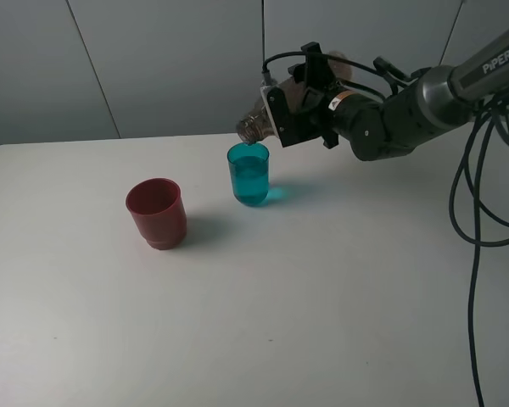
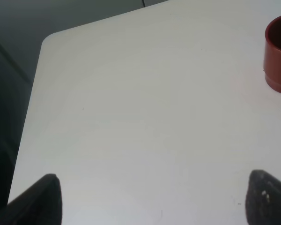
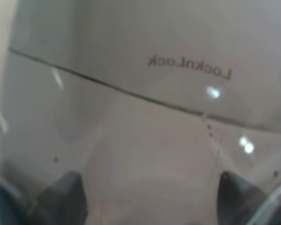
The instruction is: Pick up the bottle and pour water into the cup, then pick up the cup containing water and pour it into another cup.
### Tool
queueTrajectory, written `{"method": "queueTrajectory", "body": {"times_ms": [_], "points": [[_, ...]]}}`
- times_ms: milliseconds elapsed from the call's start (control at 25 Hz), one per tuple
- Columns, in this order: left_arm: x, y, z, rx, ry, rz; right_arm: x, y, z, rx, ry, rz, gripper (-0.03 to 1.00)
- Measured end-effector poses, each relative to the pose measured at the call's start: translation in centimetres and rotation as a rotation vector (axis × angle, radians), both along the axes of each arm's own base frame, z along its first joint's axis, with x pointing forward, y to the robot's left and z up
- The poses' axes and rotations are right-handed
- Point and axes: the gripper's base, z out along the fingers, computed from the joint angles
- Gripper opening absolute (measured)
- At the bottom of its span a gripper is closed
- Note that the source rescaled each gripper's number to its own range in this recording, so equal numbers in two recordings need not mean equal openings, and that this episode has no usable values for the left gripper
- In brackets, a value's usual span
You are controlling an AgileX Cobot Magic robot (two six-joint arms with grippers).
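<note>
My right gripper (image 1: 299,108) is shut on the smoky grey-brown bottle (image 1: 256,125) and holds it tipped over, its neck just above the teal cup (image 1: 249,174). The teal cup stands upright at the table's middle back and holds water. In the right wrist view the bottle's translucent wall (image 3: 145,103) fills the frame between the fingertips (image 3: 68,187). The dark-red cup (image 1: 157,213) stands upright to the left of the teal cup; its edge also shows in the left wrist view (image 2: 278,54). My left gripper (image 2: 152,199) is open and empty above the table's left part.
The white table (image 1: 322,322) has a rounded far-left corner (image 2: 47,40). Black cables (image 1: 475,254) hang at the right side by the right arm. A grey wall stands behind the table.
</note>
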Motion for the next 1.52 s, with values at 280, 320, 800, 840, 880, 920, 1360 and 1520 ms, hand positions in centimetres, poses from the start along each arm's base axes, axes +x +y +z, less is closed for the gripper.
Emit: {"method": "queueTrajectory", "body": {"times_ms": [280, 320, 800, 840, 880, 920, 1360, 1520], "points": [[0.0, 0.0, 0.0, 0.000, 0.000, 0.000, -1.5, -1.3, 0.6, 0.352, 0.177, -0.125, 0.00], [0.0, 0.0, 0.0, 0.000, 0.000, 0.000, -1.6, -1.7, 0.7, 0.437, 0.212, -0.160, 0.00], [0.0, 0.0, 0.0, 0.000, 0.000, 0.000, -0.6, -8.1, -0.2, 1.501, 0.443, -0.569, 0.00], [0.0, 0.0, 0.0, 0.000, 0.000, 0.000, -0.5, -8.4, -0.4, 1.547, 0.438, -0.572, 0.00], [0.0, 0.0, 0.0, 0.000, 0.000, 0.000, -0.4, -8.4, -0.6, 1.580, 0.444, -0.576, 0.00], [0.0, 0.0, 0.0, 0.000, 0.000, 0.000, -0.4, -8.5, -1.1, 1.597, 0.453, -0.586, 0.00], [0.0, 0.0, 0.0, 0.000, 0.000, 0.000, 0.1, -8.6, -5.2, 1.587, 0.499, -0.645, 0.00], [0.0, 0.0, 0.0, 0.000, 0.000, 0.000, 0.1, -8.6, -5.2, 1.587, 0.498, -0.645, 0.00]]}}
